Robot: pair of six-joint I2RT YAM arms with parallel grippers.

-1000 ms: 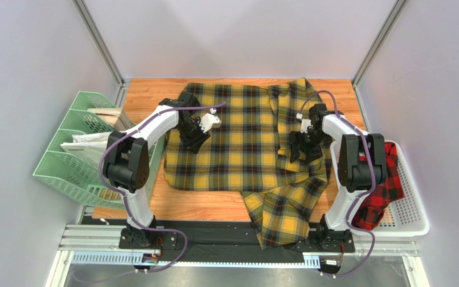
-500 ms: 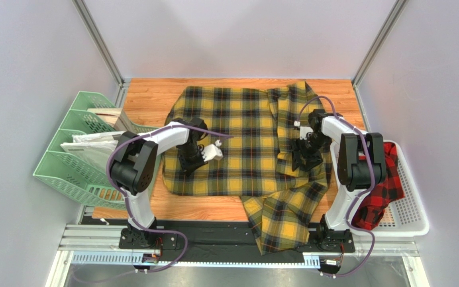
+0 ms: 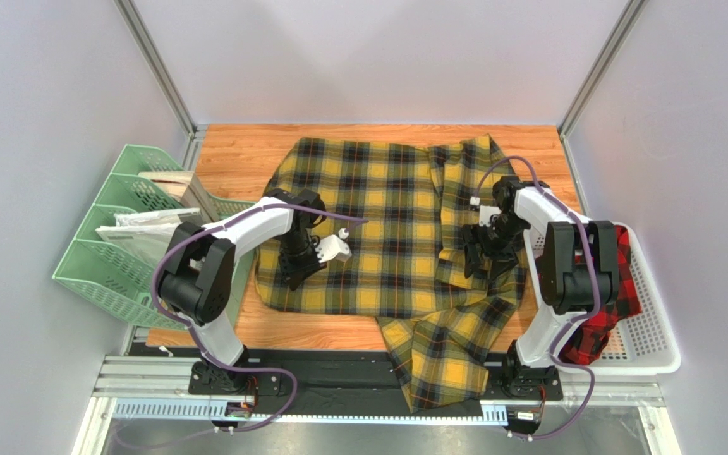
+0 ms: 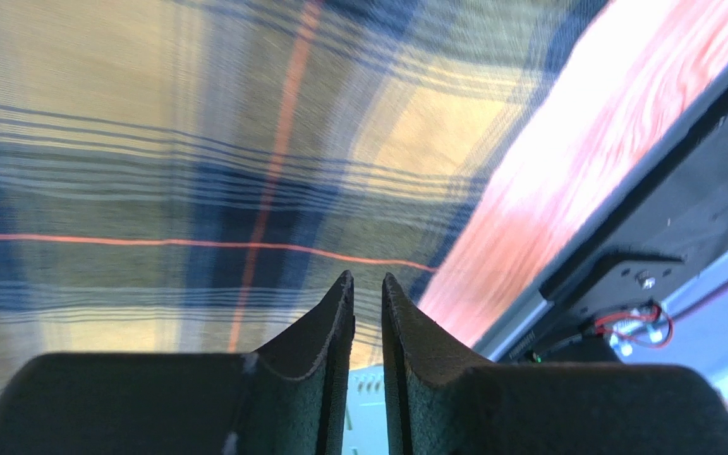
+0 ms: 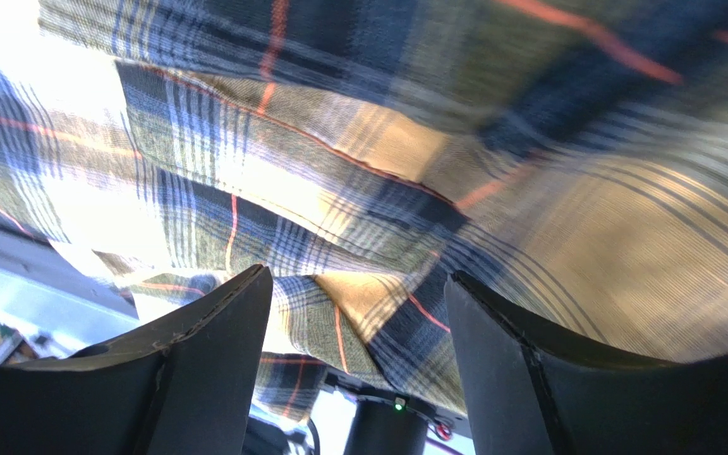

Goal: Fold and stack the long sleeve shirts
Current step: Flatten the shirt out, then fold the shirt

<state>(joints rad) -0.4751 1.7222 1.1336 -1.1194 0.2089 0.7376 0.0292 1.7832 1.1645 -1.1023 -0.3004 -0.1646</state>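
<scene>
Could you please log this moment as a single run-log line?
yellow shirt: spread on table | left fingers: shut over it | right fingers: open above folds | red shirt: in basket

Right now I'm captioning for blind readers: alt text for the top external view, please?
A yellow-and-black plaid shirt lies spread on a wooden table, part draped over the near edge, left arm and right arm reaching onto it. A red plaid shirt sits in a white basket.

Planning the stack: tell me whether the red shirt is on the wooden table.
No, the red shirt lies in the white basket to the right of the table.
</scene>
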